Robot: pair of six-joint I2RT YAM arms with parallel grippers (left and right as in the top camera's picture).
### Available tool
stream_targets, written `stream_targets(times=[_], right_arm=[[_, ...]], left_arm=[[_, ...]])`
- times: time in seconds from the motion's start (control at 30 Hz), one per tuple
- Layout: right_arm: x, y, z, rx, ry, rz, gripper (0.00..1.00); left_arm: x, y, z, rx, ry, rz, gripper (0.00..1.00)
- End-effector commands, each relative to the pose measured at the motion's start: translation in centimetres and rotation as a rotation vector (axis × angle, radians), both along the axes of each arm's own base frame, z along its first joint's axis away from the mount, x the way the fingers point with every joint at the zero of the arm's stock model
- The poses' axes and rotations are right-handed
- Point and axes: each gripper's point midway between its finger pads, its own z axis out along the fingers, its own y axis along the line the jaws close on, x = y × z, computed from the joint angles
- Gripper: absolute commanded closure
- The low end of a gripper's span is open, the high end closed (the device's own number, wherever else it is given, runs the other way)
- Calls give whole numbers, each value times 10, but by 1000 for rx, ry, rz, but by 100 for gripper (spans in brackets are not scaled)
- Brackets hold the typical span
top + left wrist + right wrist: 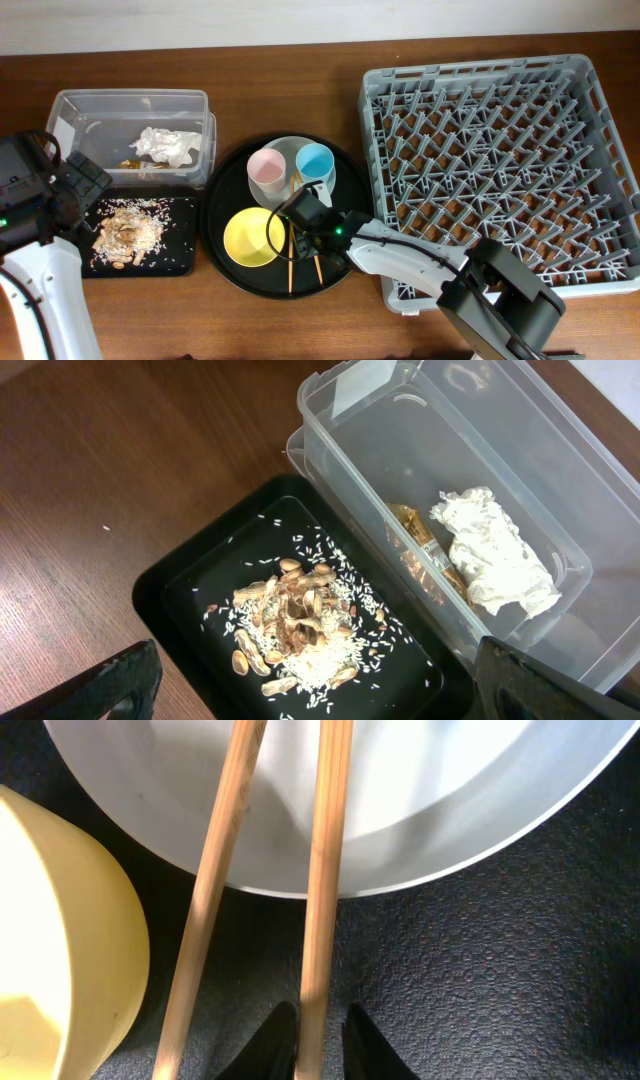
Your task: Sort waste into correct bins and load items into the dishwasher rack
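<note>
Wooden chopsticks (325, 870) fill my right wrist view. The two lie side by side, running off the rim of the pale plate (420, 800) onto the round black tray (222, 195), with the yellow bowl (60, 940) just to their left. My right gripper (320, 1045) is open around the right-hand stick, a black fingertip on each side; the other stick lies free beside it. From overhead, that arm reaches in low from the lower right, past the corner of the grey rack (500, 150). Its wrist sits between bowl and plate and hides the fingertips themselves. Only the overhead view gives me the pink cup (267, 168) and blue cup (315, 160), both upright on the plate.

My left arm is folded at the table's (300, 70) left edge, and the left gripper (330, 698) is released, fingers wide apart above the shallow black tray (190, 580). Its camera shows the food scraps (300, 625) heaped in that tray amid scattered pale grains — and, in the clear tub (330, 435) just beside it, the white napkin (495, 560) with the gold wrapper (425, 550) against it. Overhead barely shows the wrapper.
</note>
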Motion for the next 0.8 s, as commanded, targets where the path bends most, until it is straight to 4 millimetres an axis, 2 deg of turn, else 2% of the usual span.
stream_targets(times=[0.0,0.17,0.27,0.4,0.5,0.57,0.6,0.63,0.67,0.7,0.73,0.77], right_arm=[[-8,-1,-9,-11,36,4,81],[-16,2,-11,7,75,22,81],[-25,14,-6,69,124,58,82],[-21,15,29,116,70,58,96],[-19,12,58,146,17,53,96],[-11,5,95,199,-49,31,96],[-2,-11,114,213,-85,-14,96],[10,-42,135,224,-108,-90,96],[18,-71,146,215,-118,-152,96],[27,-120,163,196,-145,-210,96],[34,-149,170,185,-165,-248,96],[39,-165,171,179,-171,-293,96]], left_arm=[[0,1,1,3,0,-1,1],[-1,1,0,2,3,-1,1],[-1,1,0,2,3,-1,1],[-1,1,0,2,3,-1,1],[-1,1,0,2,3,-1,1],[-1,1,0,2,3,-1,1],[-1,1,0,2,3,-1,1],[-1,1,0,2,3,-1,1],[-1,1,0,2,3,-1,0],[-1,1,0,2,3,-1,1],[-1,1,0,2,3,-1,1],[-1,1,0,2,3,-1,1]])
